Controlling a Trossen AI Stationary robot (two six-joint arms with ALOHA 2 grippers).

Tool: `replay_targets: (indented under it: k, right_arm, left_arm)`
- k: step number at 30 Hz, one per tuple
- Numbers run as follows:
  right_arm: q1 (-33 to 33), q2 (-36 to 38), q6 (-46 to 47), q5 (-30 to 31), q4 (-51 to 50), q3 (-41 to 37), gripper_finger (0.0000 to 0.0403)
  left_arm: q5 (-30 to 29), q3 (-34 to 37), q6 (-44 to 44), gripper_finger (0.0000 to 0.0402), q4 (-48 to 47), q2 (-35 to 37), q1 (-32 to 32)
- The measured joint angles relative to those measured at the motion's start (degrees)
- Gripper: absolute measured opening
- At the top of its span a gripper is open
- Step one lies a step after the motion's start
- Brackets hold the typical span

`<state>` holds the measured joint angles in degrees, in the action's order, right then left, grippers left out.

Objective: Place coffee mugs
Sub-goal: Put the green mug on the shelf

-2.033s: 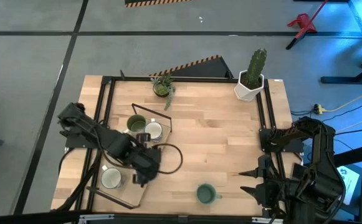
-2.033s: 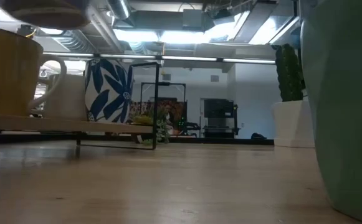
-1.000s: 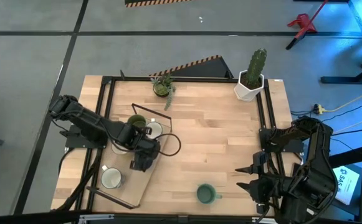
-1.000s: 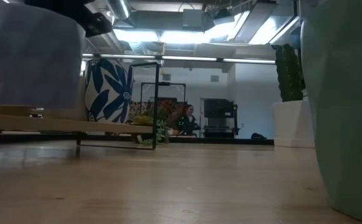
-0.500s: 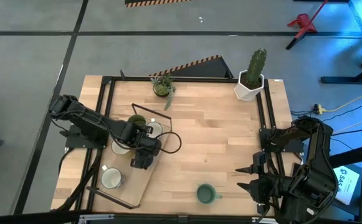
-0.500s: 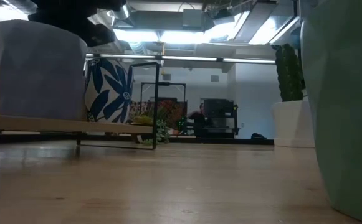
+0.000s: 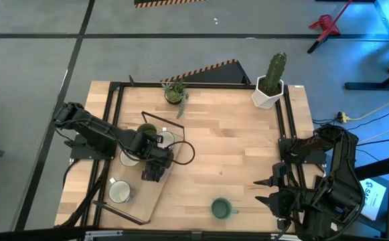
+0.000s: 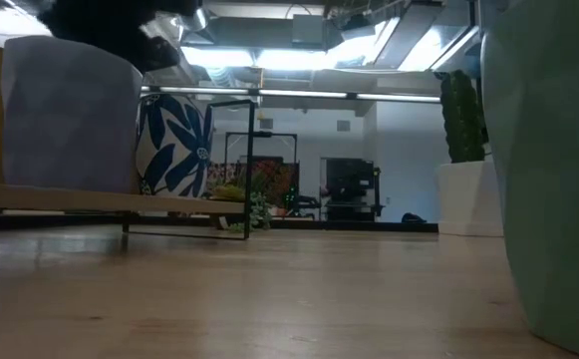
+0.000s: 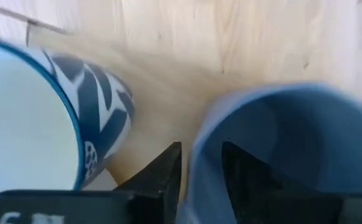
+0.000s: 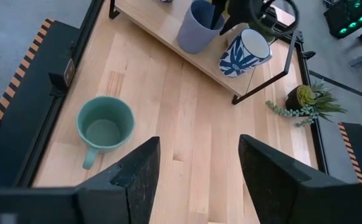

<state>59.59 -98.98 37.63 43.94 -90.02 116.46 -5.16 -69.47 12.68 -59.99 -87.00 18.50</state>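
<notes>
My left gripper (image 7: 150, 169) is over the wooden tray (image 7: 147, 201), opening on the lavender mug (image 8: 70, 115), which stands upright on the tray next to the blue-leaf white mug (image 8: 174, 145). In the high view my arm hides most of the lavender mug. A green mug (image 7: 146, 132) and two white mugs (image 7: 119, 193) (image 7: 128, 158) also stand on the tray. Another green mug (image 7: 221, 208) stands on the table near the front edge. My right gripper (image 7: 264, 191) is open and empty at the table's right side. My left gripper is letting go of the lavender mug's rim (image 9: 199, 155), one finger (image 9: 168, 177) outside the wall and one finger (image 9: 243, 180) inside. The fingers come from above, pointing down. The mug stands upright with its bottom on the tray (image 8: 120, 199).
A white hexagonal cactus pot (image 7: 269, 90) stands at the far right corner and a small potted plant (image 7: 175, 92) at the far edge. A black metal frame runs along the table's sides. Bare wood lies between the tray and the right arm.
My left gripper has gone down with the lavender mug. The mug hung just above the tray a second ago and now stands on it beside the blue-leaf mug.
</notes>
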Motion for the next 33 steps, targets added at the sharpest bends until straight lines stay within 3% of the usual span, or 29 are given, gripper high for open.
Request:
replay_targets:
  k: [8,20,26,33]
  right_arm:
    - [0.0,0.0,-0.7,-1.3,0.0,0.0,0.0204]
    - [-1.0,-1.3,-0.4,-5.1,0.1,-0.2,0.0204]
    - [-5.5,-1.4,7.3,-9.0,1.0,-8.0,0.0204]
    - [-9.4,-1.4,5.4,-14.1,18.1,-20.3,0.0204]
  left_arm:
    - [-0.3,-5.6,1.4,0.0139,-3.1,0.0,0.1]
    - [1.3,-17.5,12.4,0.0142,-7.2,0.0,2.0]
    - [1.4,-27.7,19.3,0.0142,-2.7,0.0,4.0]
    - [-6.9,-34.6,21.5,0.0142,8.4,0.1,8.8]
